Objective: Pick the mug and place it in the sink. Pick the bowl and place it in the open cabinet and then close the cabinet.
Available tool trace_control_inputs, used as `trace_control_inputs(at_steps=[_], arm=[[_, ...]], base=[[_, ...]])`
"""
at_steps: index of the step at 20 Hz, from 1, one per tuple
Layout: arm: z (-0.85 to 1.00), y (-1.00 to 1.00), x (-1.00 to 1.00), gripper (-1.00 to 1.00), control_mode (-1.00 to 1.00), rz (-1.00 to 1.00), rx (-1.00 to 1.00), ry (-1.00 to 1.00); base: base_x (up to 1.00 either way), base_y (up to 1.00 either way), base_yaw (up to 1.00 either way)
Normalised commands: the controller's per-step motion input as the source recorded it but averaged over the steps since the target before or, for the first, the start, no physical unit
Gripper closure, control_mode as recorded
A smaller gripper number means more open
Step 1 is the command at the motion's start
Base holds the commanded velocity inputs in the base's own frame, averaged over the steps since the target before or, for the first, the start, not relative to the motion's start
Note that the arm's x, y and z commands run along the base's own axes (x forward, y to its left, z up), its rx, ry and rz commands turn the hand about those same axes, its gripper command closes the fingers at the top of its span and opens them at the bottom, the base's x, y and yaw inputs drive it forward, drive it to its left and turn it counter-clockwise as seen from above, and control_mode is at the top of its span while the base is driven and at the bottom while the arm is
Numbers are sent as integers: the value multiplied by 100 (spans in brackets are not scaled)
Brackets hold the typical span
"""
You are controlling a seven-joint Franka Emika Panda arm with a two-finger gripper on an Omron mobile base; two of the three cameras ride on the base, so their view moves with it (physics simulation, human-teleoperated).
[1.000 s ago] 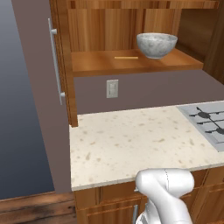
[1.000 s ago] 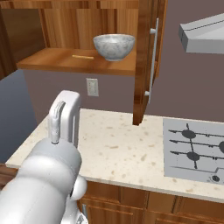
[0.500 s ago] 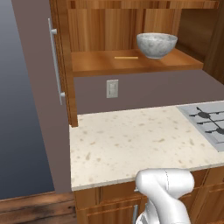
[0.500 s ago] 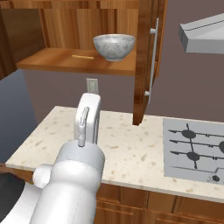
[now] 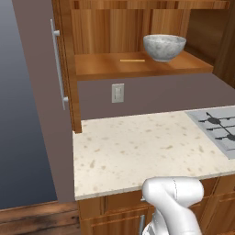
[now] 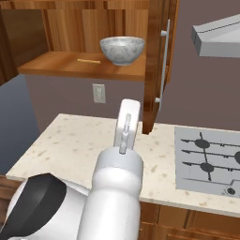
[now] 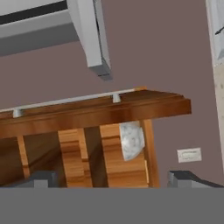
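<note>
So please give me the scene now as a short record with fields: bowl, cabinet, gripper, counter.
bowl: the bowl stands upright on the shelf of the open cabinet, toward its right side, nothing holding it
cabinet: doors open; the left door and right door each carry a silver bar handle
gripper: the gripper is open, empty, facing the cabinet
counter: the speckled counter lies under the cabinet, beside the stove

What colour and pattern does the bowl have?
The bowl is pale grey-white with a speckled stone look, best seen in the left base view.
</note>
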Motion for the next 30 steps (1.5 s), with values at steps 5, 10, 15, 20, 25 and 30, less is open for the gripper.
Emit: trace_control_inputs(at_steps=[5,10,15,20,25,30], arm=[[-1,-41,26,-100,-100,0,0,0],[-5,-34,41,-100,-100,1,0,-1],[-8,-26,49,-100,-100,4,0,-3],[-15,-10,41,-100,-100,7,0,-7],[-17,0,36,-100,-100,7,0,-7],[-1,0,38,-100,-100,7,0,-5]], base=[[0,0,0],[0,0,0],[0,0,0],[0,0,0],[0,0,0],[0,0,0]])
